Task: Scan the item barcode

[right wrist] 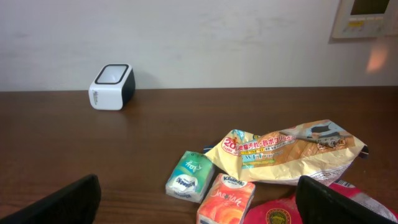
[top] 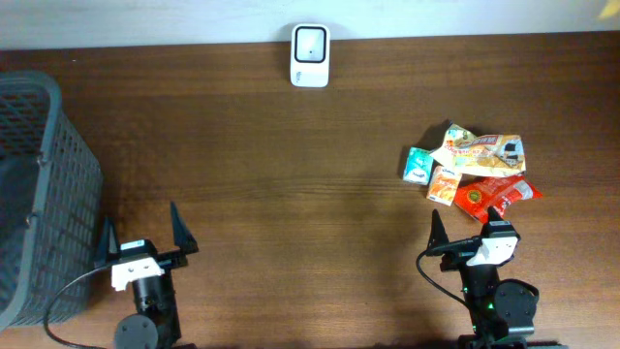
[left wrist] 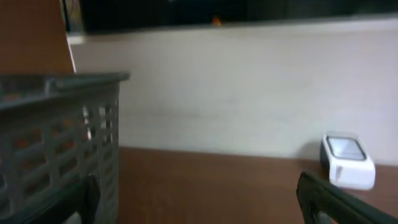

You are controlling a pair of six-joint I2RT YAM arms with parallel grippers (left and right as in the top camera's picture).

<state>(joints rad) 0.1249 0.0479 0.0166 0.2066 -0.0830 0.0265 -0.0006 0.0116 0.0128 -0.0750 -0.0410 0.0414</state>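
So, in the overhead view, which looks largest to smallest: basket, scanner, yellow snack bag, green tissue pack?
1. basket, by far the largest
2. yellow snack bag
3. scanner
4. green tissue pack, clearly the smallest

Dark wooden table [top: 291, 194] was backed by a white wall [right wrist: 217, 43]; a panel [right wrist: 367, 17] was mounted upper right.

This looks like a mock shop checkout: a dark wooden tabletop [top: 291, 194] carries a small white barcode scanner [top: 310, 55], a grey plastic shopping basket [top: 60, 174] and a heap of snack packets [top: 480, 153]. Behind it is a plain pale wall [right wrist: 217, 43] with a control panel [right wrist: 367, 17].
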